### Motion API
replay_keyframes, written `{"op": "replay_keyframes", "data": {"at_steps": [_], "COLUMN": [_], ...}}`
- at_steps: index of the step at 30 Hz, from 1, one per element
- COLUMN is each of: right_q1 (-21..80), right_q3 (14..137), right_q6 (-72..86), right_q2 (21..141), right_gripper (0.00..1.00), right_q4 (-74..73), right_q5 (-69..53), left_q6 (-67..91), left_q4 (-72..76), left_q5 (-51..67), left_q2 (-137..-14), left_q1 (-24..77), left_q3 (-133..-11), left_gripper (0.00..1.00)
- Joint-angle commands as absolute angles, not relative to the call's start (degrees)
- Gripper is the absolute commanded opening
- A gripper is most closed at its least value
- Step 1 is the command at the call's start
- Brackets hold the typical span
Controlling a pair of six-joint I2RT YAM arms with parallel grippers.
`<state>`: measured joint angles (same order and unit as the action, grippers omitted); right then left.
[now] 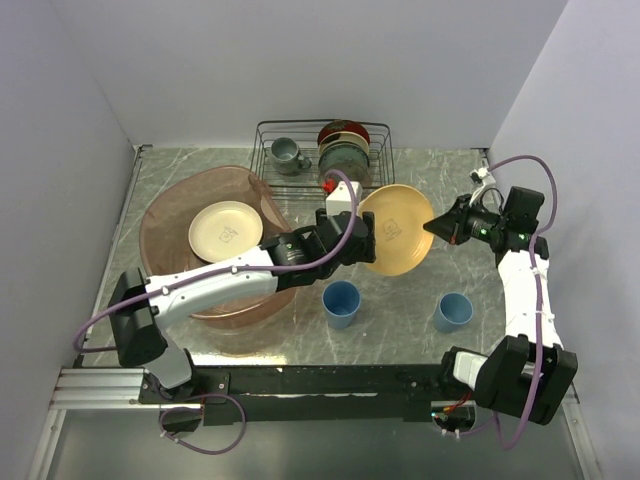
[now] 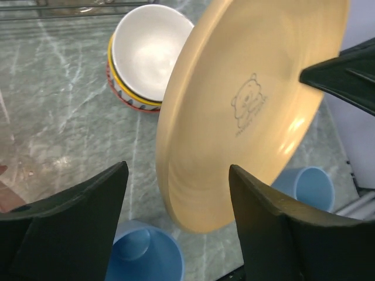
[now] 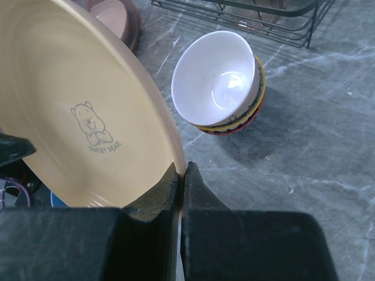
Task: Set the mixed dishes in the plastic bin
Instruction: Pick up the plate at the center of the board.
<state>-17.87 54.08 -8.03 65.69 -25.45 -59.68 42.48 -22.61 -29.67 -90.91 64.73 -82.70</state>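
Right gripper [image 3: 181, 175] fingers clamped on rim of yellow-orange plate [image 3: 88, 88], which is held tilted on edge. Left gripper [image 2: 179, 170] fingers apart, straddling the plate's other edge; can't tell if they touch it. Cream plate [image 1: 226, 231] lies flat in plastic bin [image 1: 165, 215]. 2 light-blue cups [image 1: 341, 303] upright on table [image 1: 440, 170] near the arm bases.

We see the right pincer [image 3: 180, 173] pinched shut on the rim of a round yellow-orange glazed plate [image 3: 88, 76], which is tilted on edge with its printed bear facing us. Right of the plate, a glossy white round bowl [image 3: 214, 76] sits nested in a red-patterned, yellow-rimmed bowl [image 3: 247, 120] on the grey marbled tabletop [image 3: 304, 158]. Farther right and beyond the plate stands a black wire rack [image 3: 275, 32].
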Motion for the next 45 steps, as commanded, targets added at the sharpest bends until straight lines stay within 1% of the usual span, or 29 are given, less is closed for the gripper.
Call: {"op": "replay_keyframes", "data": {"at_steps": [1,3,4,6,7,9,10,12,16,17,19,20,22,23,24,25,27,28,29,30,35,45], "right_q1": [-16.88,-16.61,-16.35,-16.26,-16.26,-16.26,-16.09,-16.0,-16.0,-16.0,-16.0,-16.0,-16.0,-16.0,-16.08,-16.0,-16.08,-16.0,-16.17,-16.26,-16.79,-17.58], "right_q3": [55.9,55.99,55.99,55.99,55.99,55.99,56.07,56.16,55.99,55.9,55.64,55.55,55.2,55.11,54.93,54.93,54.76,54.67,54.49,54.41,53.62,52.73], "right_q6": [-9.49,-9.93,-10.11,-10.46,-10.55,-10.81,-10.9,-11.69,-12.3,-12.39,-12.57,-12.92,-12.83,-13.01,-13.09,-13.53,-13.54,-13.62,-13.62,-13.54,-13.71,-11.52], "right_q2": [65.48,65.39,65.39,65.48,65.48,65.39,65.39,65.39,64.78,64.43,63.9,63.81,63.11,62.84,62.67,62.32,61.97,61.7,61.53,61.35,60.38,60.12], "right_gripper": [0.0,0.0,0.0,0.0,0.0,0.0,0.0,0.0,0.0,0.02,0.11,0.23,0.38,0.53,0.59,0.71,0.8,0.88,0.92,1.0,1.0,1.0], "right_q4": [-25.31,-25.57,-25.58,-25.75,-25.84,-25.93,-25.93,-26.54,-26.46,-26.37,-26.28,-26.11,-25.75,-25.49,-25.4,-25.57,-25.31,-25.31,-25.14,-24.88,-24.0,-21.62], "right_q5": [-61.61,-61.96,-61.96,-62.22,-62.31,-62.58,-62.93,-63.72,-65.39,-65.65,-66.18,-66.79,-67.32,-67.76,-67.94,-67.94,-68.2,-68.2,-68.38,-68.47,-69.78,-68.47], "left_q6": [40.96,40.43,40.17,39.64,39.03,38.06,37.01,36.65,36.65,36.74,36.39,36.39,36.04,35.95,36.03,36.21,36.56,36.74,36.74,36.91,37.79,37.79], "left_q4": [-25.4,-25.14,-24.88,-23.91,-23.47,-21.28,-20.31,-18.21,-14.68,-14.16,-12.48,-12.05,-11.08,-10.9,-10.72,-9.94,-9.15,-8.27,-7.91,-7.48,-6.85,-11.16], "left_q5": [-35.16,-35.07,-34.98,-34.46,-34.11,-33.14,-32.18,-31.47,-31.11,-31.29,-31.55,-31.9,-32.25,-32.34,-32.26,-32.26,-31.82,-31.73,-31.55,-30.86,-27.87,-26.28], "left_q2": [-92.37,-93.07,-93.08,-92.9,-92.81,-91.94,-91.59,-90.27,-86.58,-85.62,-82.63,-80.53,-78.41,-76.31,-75.16,-73.84,-69.89,-68.48,-65.68,-64.26,-55.66,-46.23], "left_q1": [65.21,65.3,65.22,65.21,65.21,65.13,65.13,65.13,64.34,64.16,63.81,63.63,63.28,63.11,62.84,62.41,61.7,61.0,60.65,60.21,55.47,46.51], "left_q3": [-86.83,-87.71,-87.89,-87.89,-87.63,-86.58,-85.88,-83.69,-79.2,-77.45,-75.68,-74.02,-72.34,-70.68,-69.71,-68.74,-65.31,-64.08,-61.81,-60.74,-54.59,-51.33], "left_gripper": [0.65,0.61,0.55,0.48,0.38,0.24,0.12,0.01,0.01,0.01,0.01,0.01,0.01,0.01,0.01,0.01,0.01,0.01,0.01,0.01,0.01,0.01]}}
